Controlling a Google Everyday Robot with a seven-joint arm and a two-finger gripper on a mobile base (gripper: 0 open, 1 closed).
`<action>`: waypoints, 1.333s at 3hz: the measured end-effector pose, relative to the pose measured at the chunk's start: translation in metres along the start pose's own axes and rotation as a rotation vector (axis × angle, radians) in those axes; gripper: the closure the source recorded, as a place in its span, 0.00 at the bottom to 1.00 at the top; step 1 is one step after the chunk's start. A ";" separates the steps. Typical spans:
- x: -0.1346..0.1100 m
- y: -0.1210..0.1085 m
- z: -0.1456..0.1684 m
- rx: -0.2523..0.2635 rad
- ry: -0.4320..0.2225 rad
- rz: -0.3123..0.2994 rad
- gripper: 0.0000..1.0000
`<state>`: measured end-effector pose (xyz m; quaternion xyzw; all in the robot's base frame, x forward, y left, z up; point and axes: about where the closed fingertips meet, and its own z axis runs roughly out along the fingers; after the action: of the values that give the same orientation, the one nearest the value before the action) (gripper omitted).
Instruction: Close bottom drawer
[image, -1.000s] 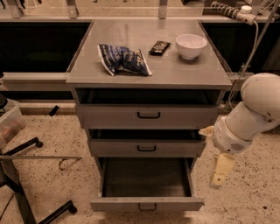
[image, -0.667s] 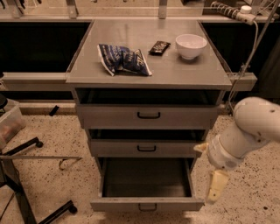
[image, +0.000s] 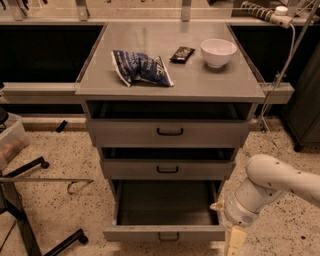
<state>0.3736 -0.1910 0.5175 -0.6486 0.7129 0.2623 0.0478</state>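
The bottom drawer (image: 165, 232) is the lowest of three grey drawers. It is pulled far out, showing its dark tray, and has a low front panel with a small dark loop handle (image: 168, 236). My gripper (image: 235, 241) hangs from the white arm at the lower right, just right of the drawer's front right corner. It points down and one of its tips runs off the bottom edge. It holds nothing that I can see.
The top drawer (image: 169, 132) and middle drawer (image: 167, 169) stand slightly out. On the cabinet top lie a blue chip bag (image: 141, 67), a dark snack bar (image: 182, 54) and a white bowl (image: 218, 52). A chair base (image: 30, 210) stands at the left on the speckled floor.
My arm and gripper have moved down and to the left, closer to the front right corner of the bottom drawer. The drawer has not moved.
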 end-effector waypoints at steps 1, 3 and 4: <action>0.000 0.000 0.000 0.000 0.000 0.000 0.00; 0.034 -0.020 0.067 -0.023 0.013 0.000 0.00; 0.059 -0.041 0.129 -0.047 -0.021 -0.003 0.00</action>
<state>0.3685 -0.1883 0.3703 -0.6479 0.7049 0.2859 0.0405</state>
